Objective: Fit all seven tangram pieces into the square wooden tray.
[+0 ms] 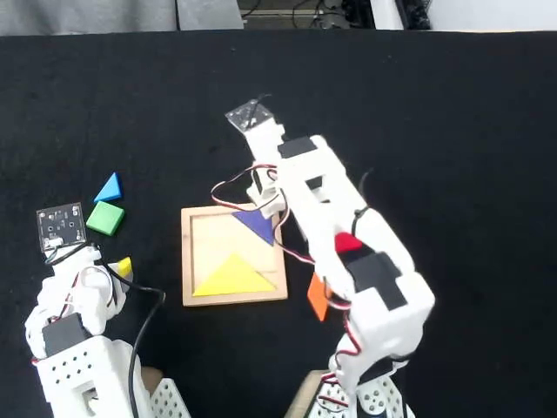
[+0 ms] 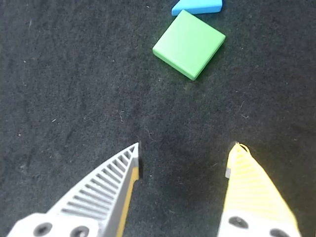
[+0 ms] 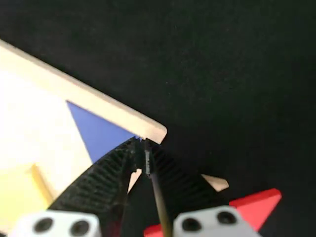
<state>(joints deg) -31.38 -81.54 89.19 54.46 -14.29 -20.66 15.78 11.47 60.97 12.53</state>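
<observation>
the right gripper [image 3: 143, 143] has its jaws pressed together, tips at the far right corner of the wooden tray [image 3: 98, 106], right beside the dark blue triangle [image 3: 96, 131] lying inside it. the left gripper [image 2: 186, 146] hangs wide open over the black table [image 2: 74, 74], with the green square [image 2: 189, 44] farther off, outside the jaws.

The black cloth worktop [image 2: 69, 79] is matt and a little fuzzy, with small pale lint on it. The square pale wooden tray [image 3: 98, 104] has a smooth, unpainted rim. The green square piece [image 2: 189, 43] looks smooth and matt, and so does the dark blue triangle piece [image 3: 96, 133]. The left end effector [image 2: 187, 144] is of ribbed plastic, white on one side and yellow on the other. The right end effector [image 3: 143, 143] is of ribbed black plastic.
</observation>
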